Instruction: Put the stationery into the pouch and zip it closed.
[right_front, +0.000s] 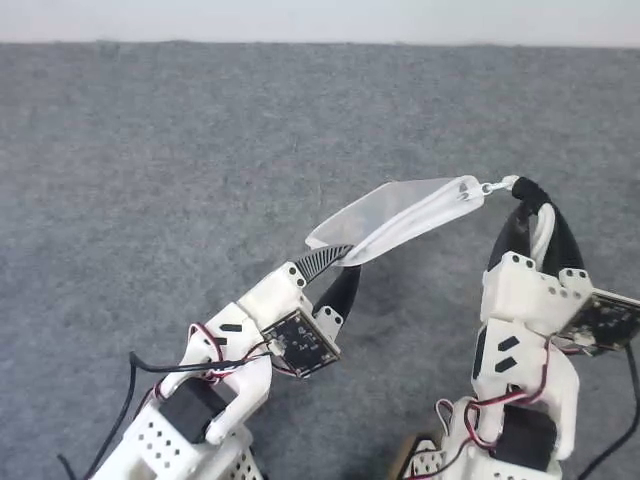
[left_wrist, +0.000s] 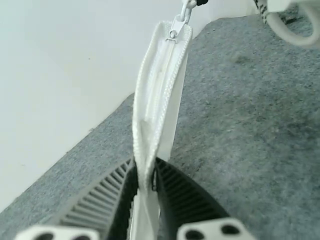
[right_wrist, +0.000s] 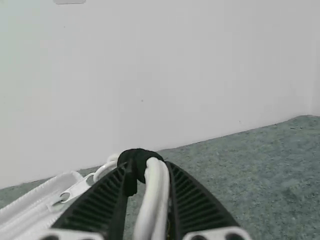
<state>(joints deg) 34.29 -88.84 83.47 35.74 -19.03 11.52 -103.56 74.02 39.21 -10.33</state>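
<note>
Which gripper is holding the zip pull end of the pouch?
The right gripper, shut on the loop at the zip pull; the left gripper clamps the opposite end of the pouch.

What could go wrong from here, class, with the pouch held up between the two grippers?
1. The left gripper pinches only the end edge of the pouch, so a harder tug may slide it free.
2. The right gripper clamps the cord loop, not the pouch. It could slip out or strain the zip pull.
3. The pouch hangs above the table. If either grip fails, it would likely swing or drop.
</note>
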